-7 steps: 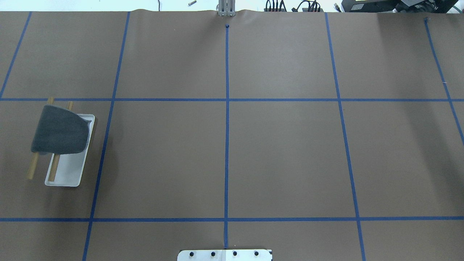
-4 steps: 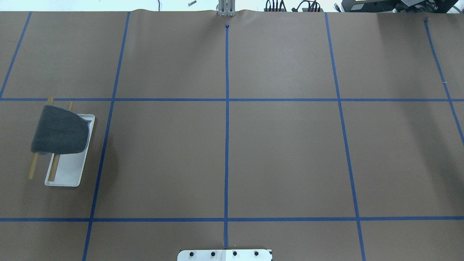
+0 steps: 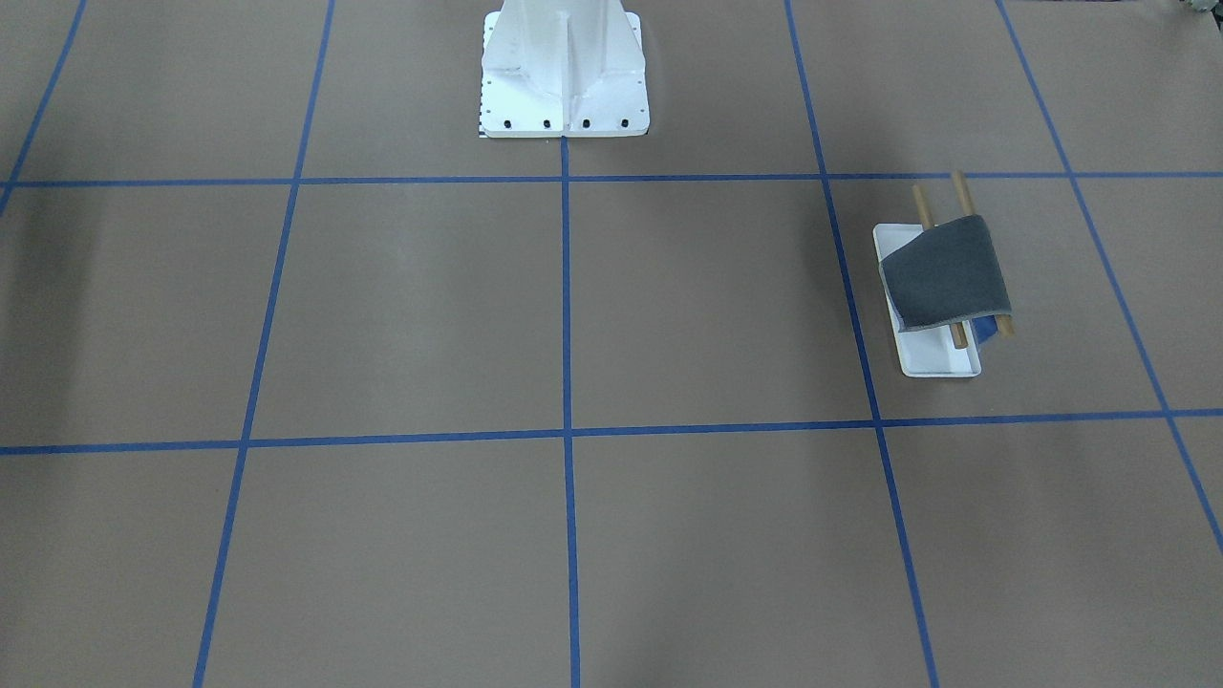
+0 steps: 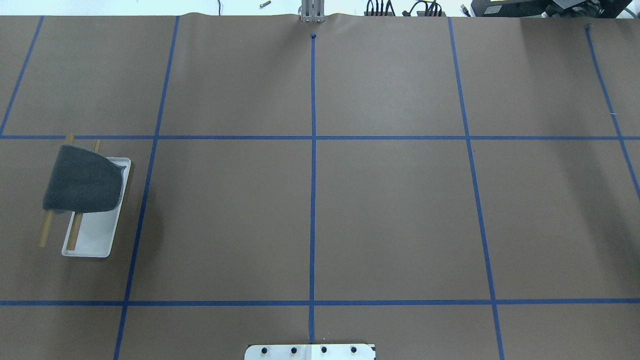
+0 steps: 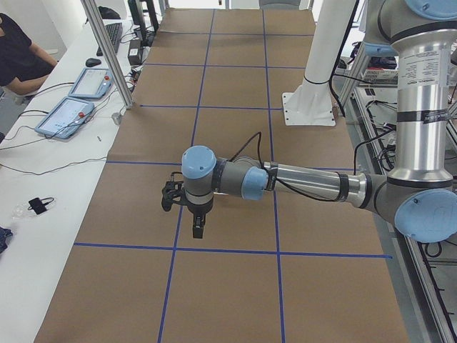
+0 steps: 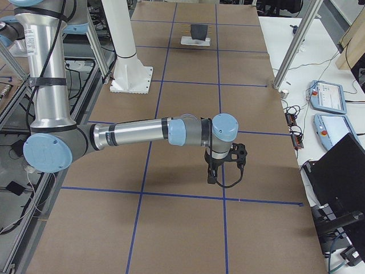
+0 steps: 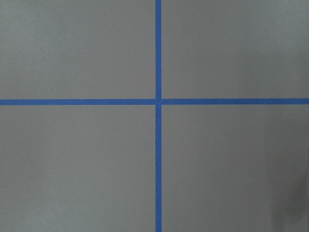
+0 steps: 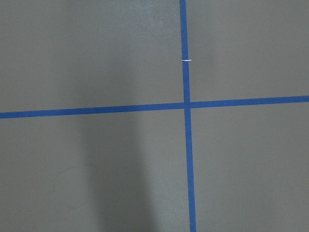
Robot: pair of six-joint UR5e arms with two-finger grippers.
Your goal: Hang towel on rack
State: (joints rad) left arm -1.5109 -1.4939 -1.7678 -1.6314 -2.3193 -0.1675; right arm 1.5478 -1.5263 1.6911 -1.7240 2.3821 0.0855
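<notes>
The dark grey towel (image 4: 82, 180) lies draped over the two tan wooden rods of the rack (image 4: 95, 235), at the table's left side in the overhead view. In the front-facing view the towel (image 3: 944, 272) covers the rods' middle, a blue corner shows under it, and the rack's white tray (image 3: 932, 358) sticks out below. Both show small and far in the exterior right view (image 6: 198, 31). My left gripper (image 5: 198, 233) hangs over bare table, away from the rack. My right gripper (image 6: 212, 180) hangs over the table's right end. I cannot tell whether either is open or shut.
The white robot pedestal (image 3: 564, 76) stands at the table's robot-side edge. Blue tape lines (image 4: 312, 200) divide the brown table. A seated person (image 5: 21, 57) and teach pendants (image 5: 71, 114) are at a side table on the far side.
</notes>
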